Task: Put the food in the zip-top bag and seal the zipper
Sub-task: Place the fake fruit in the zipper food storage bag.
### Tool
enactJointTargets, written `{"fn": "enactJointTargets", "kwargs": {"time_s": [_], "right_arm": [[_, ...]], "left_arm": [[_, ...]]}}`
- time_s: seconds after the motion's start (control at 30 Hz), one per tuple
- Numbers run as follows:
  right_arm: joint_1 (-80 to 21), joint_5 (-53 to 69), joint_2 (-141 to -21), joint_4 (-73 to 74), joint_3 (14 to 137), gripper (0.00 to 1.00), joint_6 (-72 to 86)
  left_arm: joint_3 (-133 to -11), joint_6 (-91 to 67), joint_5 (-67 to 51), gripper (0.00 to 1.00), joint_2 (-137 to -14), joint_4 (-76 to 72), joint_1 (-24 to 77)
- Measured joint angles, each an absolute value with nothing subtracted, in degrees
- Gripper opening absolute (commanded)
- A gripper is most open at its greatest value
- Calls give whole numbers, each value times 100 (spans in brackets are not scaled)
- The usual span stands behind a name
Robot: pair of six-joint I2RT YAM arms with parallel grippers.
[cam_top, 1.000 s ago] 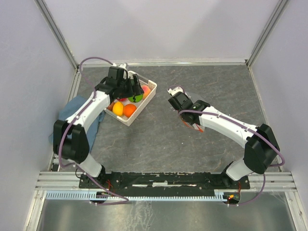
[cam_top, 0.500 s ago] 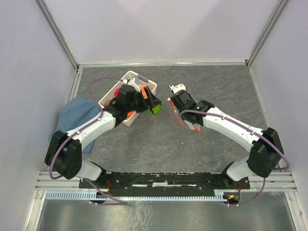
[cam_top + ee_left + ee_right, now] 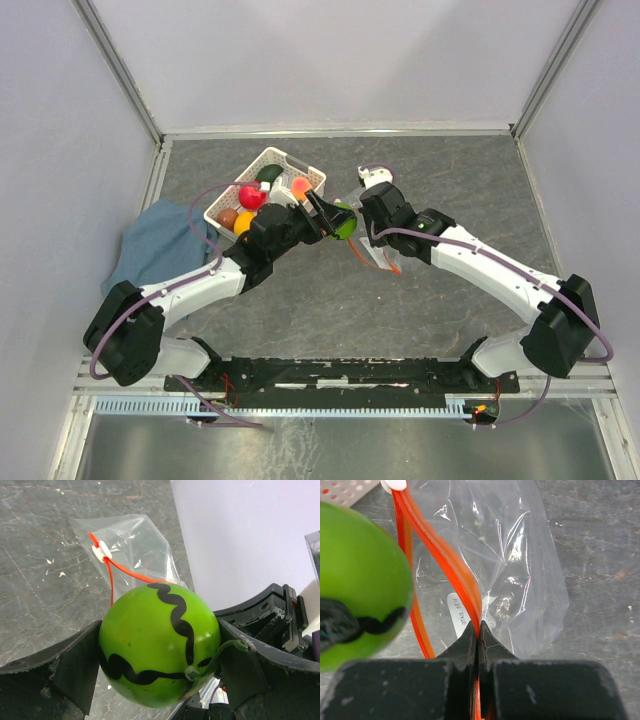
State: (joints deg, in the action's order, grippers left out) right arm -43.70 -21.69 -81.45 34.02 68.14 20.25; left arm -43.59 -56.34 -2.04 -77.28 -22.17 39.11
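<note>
Swinging away from the basket (image 3: 275,155) over the last second, my left end effector (image 3: 335,222) now sits beside the right one — it grips the green fruit (image 3: 150,630), jaws spread wide around it. My right end effector (image 3: 478,630) is pinched shut on the orange zipper (image 3: 447,560) of the clear bag (image 3: 525,555), which lies over the counter (image 3: 300,300) — the other fruits (image 3: 250,195) sit in the basket.

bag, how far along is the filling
Early. Done: right hand pinches the zipper; no food shows in the bag. In hand: left hand holds the green fruit beside the bag. Left: fruits in the basket, then sealing.
</note>
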Motion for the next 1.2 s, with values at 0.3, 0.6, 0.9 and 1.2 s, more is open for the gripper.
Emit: {"fn": "enactJointTargets", "kwargs": {"time_s": [0.3, 0.6, 0.9, 1.2], "right_arm": [[-4370, -1629, -8093, 3253, 6855, 2, 2397], [-4353, -1162, -8038, 3140, 6923, 2, 2604], [-4338, -869, -7872, 3070, 6930, 2, 2709], [-4338, -753, -7653, 3028, 6930, 2, 2724]], "left_arm": [[-3859, -5699, 504, 46, -7570, -3111, 4322], [-3592, -5568, 1356, 46, -7603, -3398, 4792], [-3712, -5065, 2158, 49, -7669, -2853, 5089], [-4532, -4480, 2912, 62, -8044, -1568, 5470]]}}
